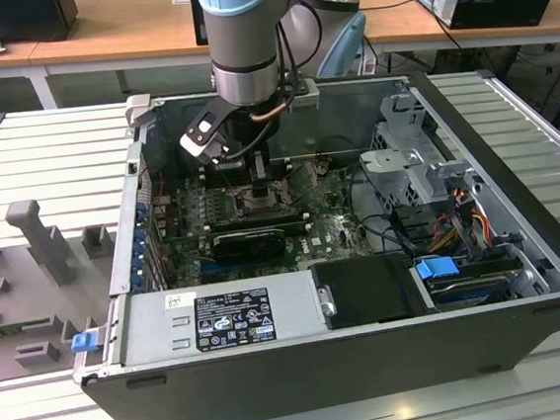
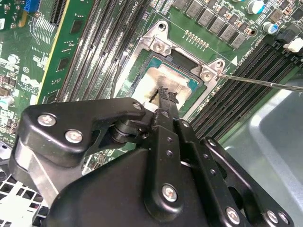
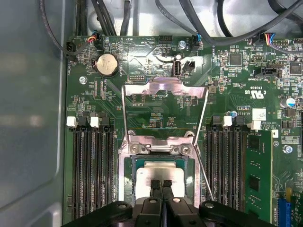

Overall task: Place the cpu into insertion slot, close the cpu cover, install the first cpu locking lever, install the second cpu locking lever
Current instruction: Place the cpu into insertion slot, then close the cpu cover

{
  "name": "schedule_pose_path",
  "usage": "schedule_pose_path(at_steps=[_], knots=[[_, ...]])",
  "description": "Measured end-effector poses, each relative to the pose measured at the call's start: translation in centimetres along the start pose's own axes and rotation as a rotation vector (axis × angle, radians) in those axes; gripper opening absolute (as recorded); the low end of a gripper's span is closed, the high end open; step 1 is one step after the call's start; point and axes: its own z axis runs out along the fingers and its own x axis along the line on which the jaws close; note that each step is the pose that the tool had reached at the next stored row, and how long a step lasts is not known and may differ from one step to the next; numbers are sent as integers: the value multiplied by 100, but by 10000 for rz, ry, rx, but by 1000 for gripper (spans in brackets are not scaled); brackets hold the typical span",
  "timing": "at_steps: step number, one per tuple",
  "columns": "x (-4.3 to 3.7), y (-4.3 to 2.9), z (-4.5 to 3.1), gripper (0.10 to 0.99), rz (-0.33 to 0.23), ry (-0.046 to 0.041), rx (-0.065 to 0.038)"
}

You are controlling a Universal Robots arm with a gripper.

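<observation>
The cpu (image 3: pixel 158 171), a pale silver square, lies flat in the insertion slot (image 3: pixel 127 163), whose silvery rim sits on the green board between black memory slots. In the second wrist view the cpu (image 2: pixel 158 78) shows inside the same slot (image 2: pixel 158 41). My gripper (image 3: pixel 161 184) hovers at the cpu's near edge, its black fingertips (image 2: pixel 166 97) pressed together; whether they touch the chip I cannot tell. The cpu cover (image 3: pixel 163 88) stands open, swung back from its hinge beyond the slot. A thin metal lever (image 2: pixel 265 82) juts out beside the slot. The exterior view has the gripper (image 1: pixel 258 187) low inside the computer case.
The open computer case (image 1: pixel 525 276) surrounds the board, with a power supply (image 1: pixel 231 319) at the front and drive cage (image 1: pixel 419 157) with cables at the exterior view's right. Long black memory slots (image 3: pixel 90 170) flank the socket. Cables (image 3: pixel 199 23) hang past the board's far edge.
</observation>
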Motion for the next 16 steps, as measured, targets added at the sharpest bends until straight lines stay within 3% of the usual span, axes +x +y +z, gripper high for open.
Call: schedule_pose_path(at_steps=[4, 10, 13, 16], knots=[[0, 1, -19, 106, -1, -2, 1], [2, 9, -155, 106, -2, -23, 0], [0, 22, -156, 106, 7, -22, 18], [-2, 84, -144, 106, 38, -24, 63]])
